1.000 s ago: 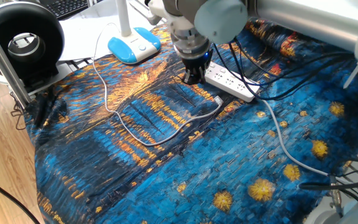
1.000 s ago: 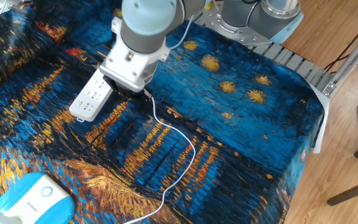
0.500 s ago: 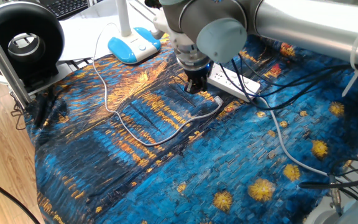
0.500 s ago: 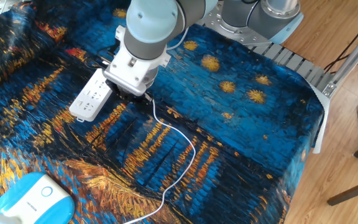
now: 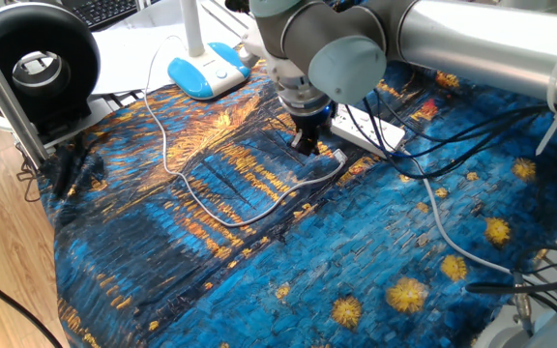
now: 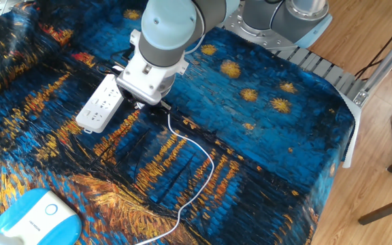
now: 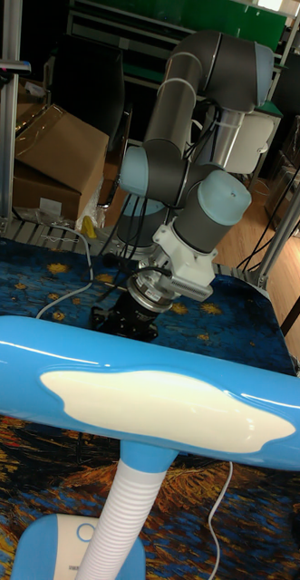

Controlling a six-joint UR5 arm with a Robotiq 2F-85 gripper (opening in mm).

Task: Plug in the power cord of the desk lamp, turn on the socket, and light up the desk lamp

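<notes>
The desk lamp has its light-blue base [image 5: 209, 70] at the back left of the cloth; in the tall view its blue head [image 7: 150, 399] and ribbed white stem [image 7: 122, 530] fill the foreground. The power cord [image 5: 193, 198] loops over the cloth and ends in a small white plug [image 5: 338, 155], which lies unplugged just in front of the socket [image 5: 367, 131], a white power strip [image 6: 101, 103]. My gripper [image 5: 305, 145] hangs low just left of the plug, its dark fingers slightly apart with nothing between them. In the other fixed view my wrist hides the plug.
A black round fan-like device [image 5: 35, 68] stands at the far left. Black cables [image 5: 472, 116] and the strip's thick white cable [image 5: 443, 217] trail over the right side of the patterned cloth [image 5: 259, 280]. Cardboard boxes [image 7: 50, 159] sit behind the table.
My gripper has moved from beside the strip's near end toward the plug and lower to the cloth. Cord, plug and strip have stayed in place.
</notes>
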